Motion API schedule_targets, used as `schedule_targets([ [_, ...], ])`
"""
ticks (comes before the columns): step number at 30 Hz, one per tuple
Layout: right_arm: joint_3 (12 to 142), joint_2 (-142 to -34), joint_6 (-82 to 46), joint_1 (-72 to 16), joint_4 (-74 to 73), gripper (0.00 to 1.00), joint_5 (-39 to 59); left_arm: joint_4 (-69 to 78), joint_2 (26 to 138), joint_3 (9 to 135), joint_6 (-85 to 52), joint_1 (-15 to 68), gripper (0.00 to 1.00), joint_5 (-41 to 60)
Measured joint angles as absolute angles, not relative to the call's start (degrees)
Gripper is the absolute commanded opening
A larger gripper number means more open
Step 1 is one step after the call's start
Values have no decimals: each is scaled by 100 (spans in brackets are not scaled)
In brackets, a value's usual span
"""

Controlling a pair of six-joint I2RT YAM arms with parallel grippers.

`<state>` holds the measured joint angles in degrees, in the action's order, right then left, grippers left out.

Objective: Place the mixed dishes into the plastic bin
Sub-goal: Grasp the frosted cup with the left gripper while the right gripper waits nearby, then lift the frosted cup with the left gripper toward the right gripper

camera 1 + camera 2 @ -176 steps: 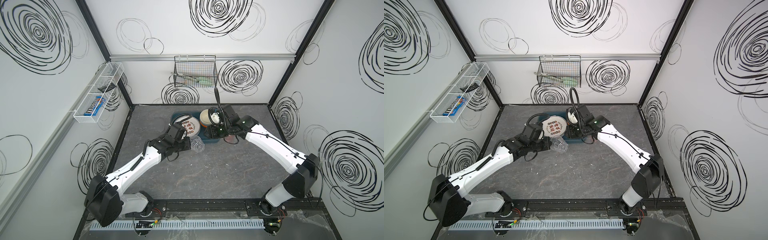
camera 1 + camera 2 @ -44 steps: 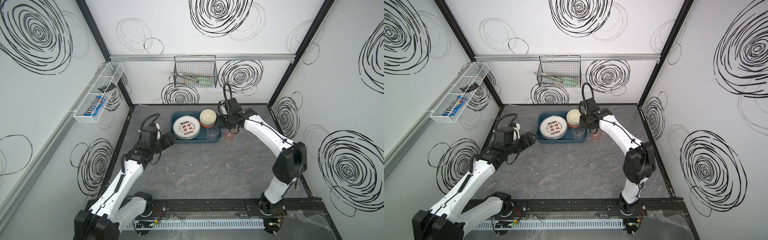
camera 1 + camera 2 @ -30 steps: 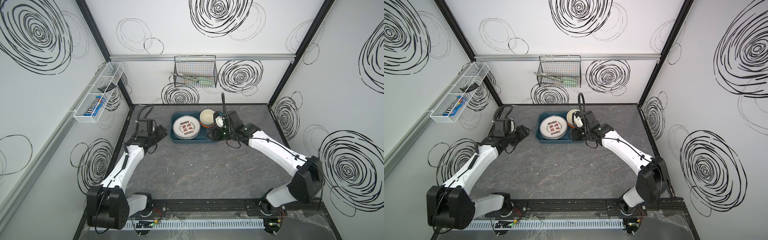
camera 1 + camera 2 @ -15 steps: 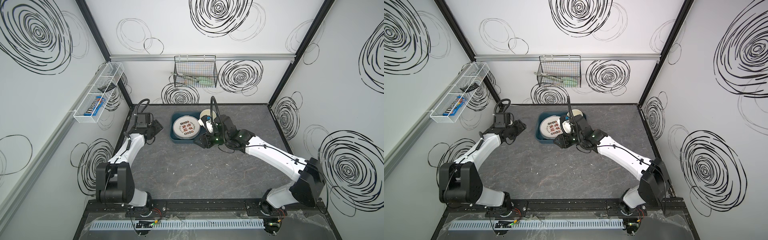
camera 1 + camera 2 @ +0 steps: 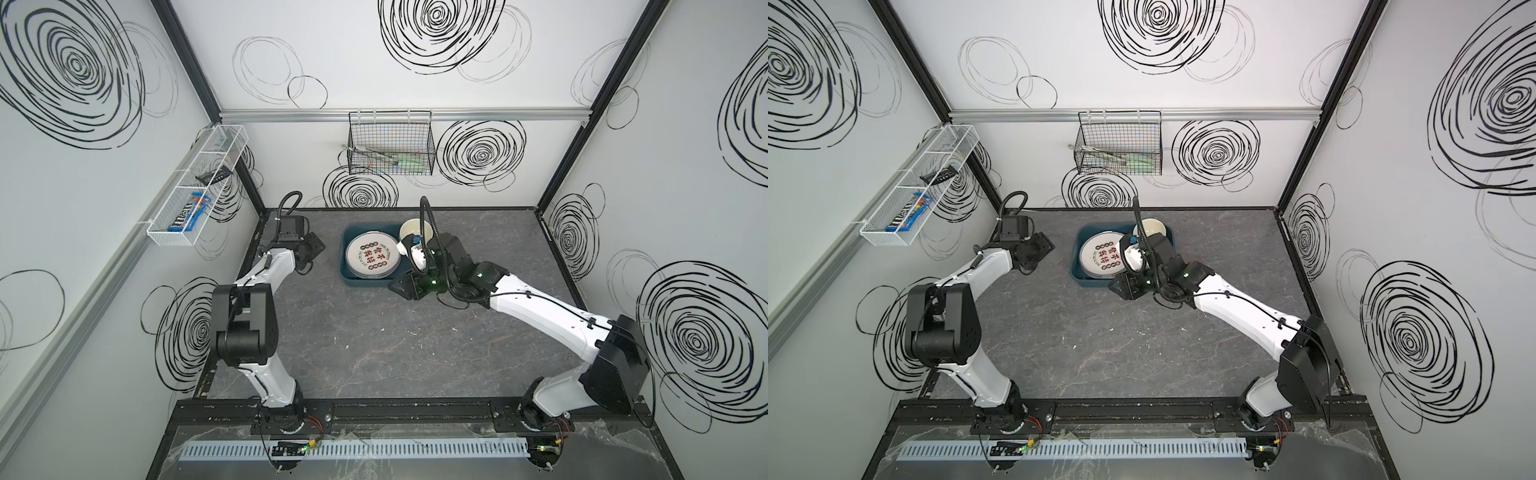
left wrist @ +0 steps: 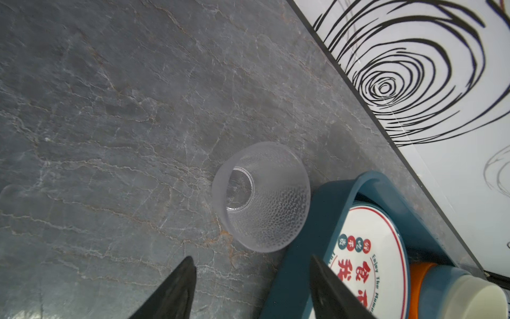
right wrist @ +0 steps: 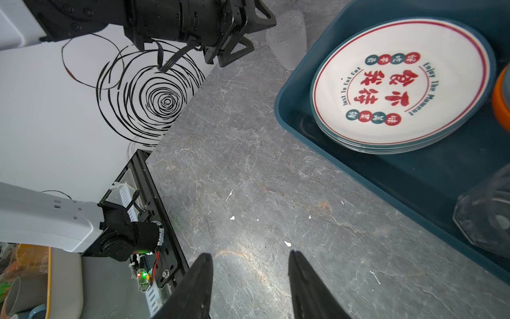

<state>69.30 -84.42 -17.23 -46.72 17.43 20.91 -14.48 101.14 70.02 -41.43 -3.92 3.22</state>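
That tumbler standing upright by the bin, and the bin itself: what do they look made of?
Tumbler: frosted translucent plastic or glass, I can't tell which; dimpled wall, clear smooth base. Bin: likely moulded plastic, teal, satin sheen, soft rounded rim.

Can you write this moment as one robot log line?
left gripper: open, by tumbler | tumbler: upright, outside bin | right gripper: open, empty | plates: in bin

Elbow raised, left arm (image 5: 266, 275) folds tight; left gripper (image 5: 317, 249) sits low, fingers (image 6: 176, 288) apart, nothing between. The right arm (image 5: 540, 308) reaches long toward centre; right gripper (image 5: 398, 286) tilts down, fingers (image 7: 305, 284) parted, empty.
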Motion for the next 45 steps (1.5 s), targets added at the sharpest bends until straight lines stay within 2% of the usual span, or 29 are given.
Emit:
schedule_targets([
  [8,6882,-8438,-1660,-4672,1747,49,2018,-1444,10610,7203,-4160,-443,55,246],
  [11,6884,-8438,-1653,-4672,1747,49,2010,-1433,10759,7279,-4163,-473,45,248],
  [29,6882,-8438,-1647,-4665,1750,48,1881,-1400,10801,7225,-4152,-545,6,445],
  [33,6882,-8438,-1653,-4661,1758,48,1824,-1402,10704,7067,-4136,-576,0,506],
  [45,6630,-8173,-1798,-4578,1765,48,1549,-1468,9190,6390,-4091,-589,0,797],
])
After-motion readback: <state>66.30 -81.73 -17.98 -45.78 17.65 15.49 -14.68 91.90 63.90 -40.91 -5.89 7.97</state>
